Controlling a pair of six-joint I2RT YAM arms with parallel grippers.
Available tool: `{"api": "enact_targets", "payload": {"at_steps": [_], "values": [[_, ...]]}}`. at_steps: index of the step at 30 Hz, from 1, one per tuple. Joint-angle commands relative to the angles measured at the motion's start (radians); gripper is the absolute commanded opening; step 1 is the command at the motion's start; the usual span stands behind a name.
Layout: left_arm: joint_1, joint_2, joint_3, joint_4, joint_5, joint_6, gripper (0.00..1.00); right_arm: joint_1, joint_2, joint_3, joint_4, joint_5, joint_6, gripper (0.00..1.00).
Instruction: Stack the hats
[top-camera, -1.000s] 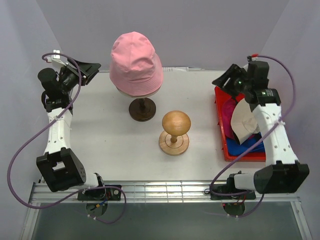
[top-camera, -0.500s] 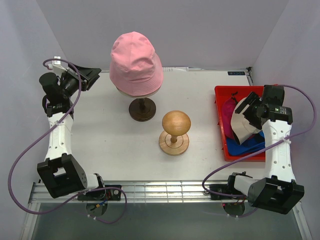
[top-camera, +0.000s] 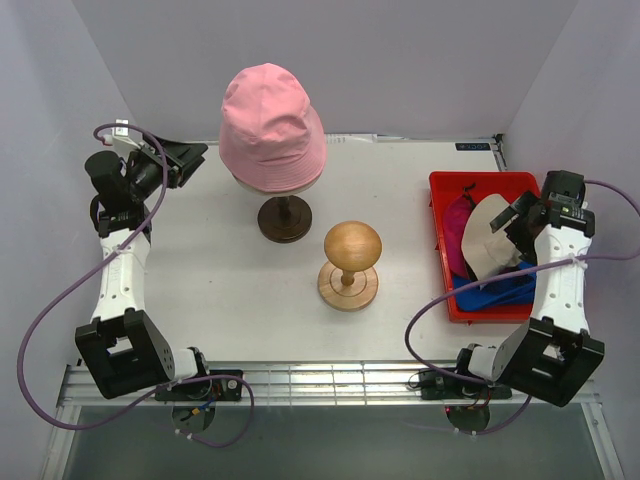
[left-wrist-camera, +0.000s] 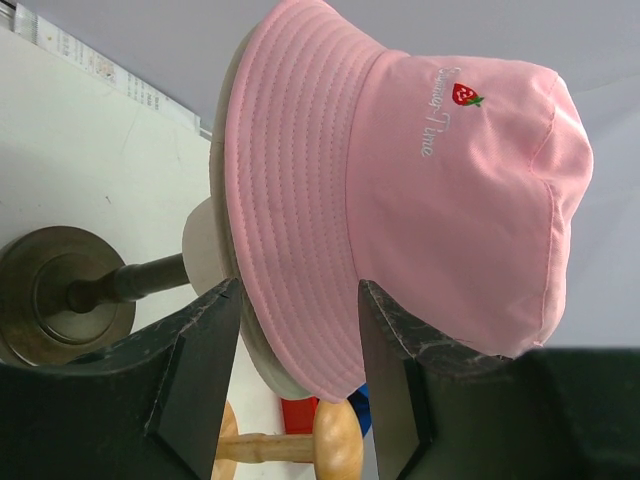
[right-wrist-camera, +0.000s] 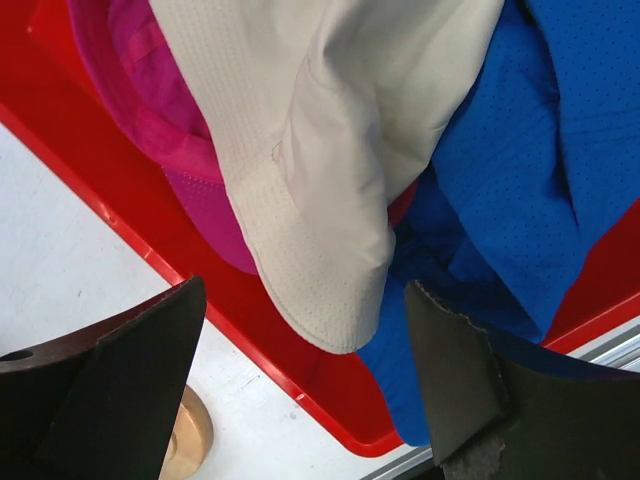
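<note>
Pointing into the red bin, the right gripper has its fingers wide apart, and the beige bucket hat lies just in front of them, seemingly not touched, on top of the magenta cap and blue cap. The left gripper, fingers apart too, faces the pink bucket hat, so the right arm is nearer.

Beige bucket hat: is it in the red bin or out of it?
In: the beige bucket hat lies inside the red bin, atop the magenta cap and blue cap.
</note>
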Motion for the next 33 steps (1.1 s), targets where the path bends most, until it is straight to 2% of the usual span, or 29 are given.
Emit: {"api": "enact_targets", "payload": {"at_steps": [1,24,33], "values": [[-0.005,-0.018,0.01,0.024,0.017,0.011,0.6,-0.025,0.038,0.014,0.063,-0.021,0.011,0.85],[-0.005,0.018,0.039,0.03,0.017,0.009,0.6,-0.043,0.21,-0.043,0.242,0.022,0.061,0.79],[-0.005,0.044,0.047,0.03,0.025,0.012,0.6,-0.043,0.225,-0.053,0.285,-0.004,0.03,0.46]]}}
